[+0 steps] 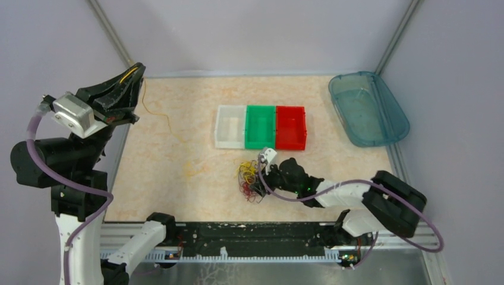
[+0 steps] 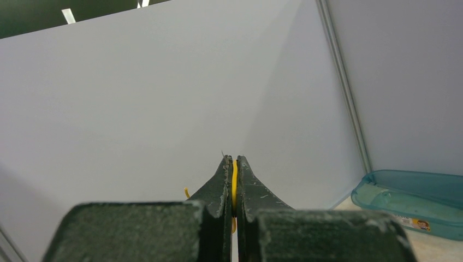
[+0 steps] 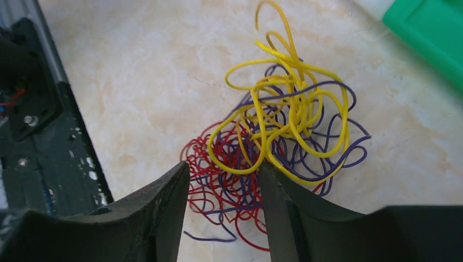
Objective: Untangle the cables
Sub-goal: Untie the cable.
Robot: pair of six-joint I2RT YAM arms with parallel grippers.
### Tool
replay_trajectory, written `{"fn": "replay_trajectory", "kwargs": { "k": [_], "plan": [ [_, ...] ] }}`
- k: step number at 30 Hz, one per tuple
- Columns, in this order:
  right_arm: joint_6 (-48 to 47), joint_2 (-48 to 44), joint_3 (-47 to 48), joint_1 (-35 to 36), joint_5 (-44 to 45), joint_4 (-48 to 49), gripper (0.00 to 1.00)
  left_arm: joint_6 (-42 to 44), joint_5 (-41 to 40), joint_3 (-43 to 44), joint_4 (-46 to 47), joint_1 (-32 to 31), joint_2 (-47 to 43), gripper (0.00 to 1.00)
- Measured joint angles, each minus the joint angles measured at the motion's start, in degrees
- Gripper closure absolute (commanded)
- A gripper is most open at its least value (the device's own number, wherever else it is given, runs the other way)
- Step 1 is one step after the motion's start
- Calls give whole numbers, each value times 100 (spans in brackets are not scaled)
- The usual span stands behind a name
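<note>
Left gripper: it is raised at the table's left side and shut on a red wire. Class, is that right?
No. The wire pinched in the left gripper is yellow, not red; the left wrist view shows it. It is indeed raised at the left side, shut.

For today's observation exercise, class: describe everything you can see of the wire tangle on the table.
The tangle is a loose knot of very thin, curly, plastic-looking wires: yellow loops on top, purple through the middle, red lowest and nearest the arms. It lies on the table, just on the arms' side of the green bin. The right gripper straddles its red and purple edge, fingers open; contact is unclear.
</note>
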Motion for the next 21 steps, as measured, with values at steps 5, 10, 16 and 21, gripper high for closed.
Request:
{"fn": "replay_trajectory", "kwargs": {
  "k": [5, 10, 16, 21],
  "plan": [
    [94, -1189, -24, 22, -2, -531, 26, -101, 98, 22, 13, 0, 39, 100],
    [85, -1950, 549, 22, -155, -1394, 22, -229, 286, 20, -9, 0, 96, 100],
    [-26, -2087, 1768, 22, -778, -1681, 1, -433, 590, 20, -94, 0, 107, 100],
    [-90, -1488, 2881, 22, -1165, -1158, 5, -656, 940, -26, -116, 0, 96, 100]
  ]
}}
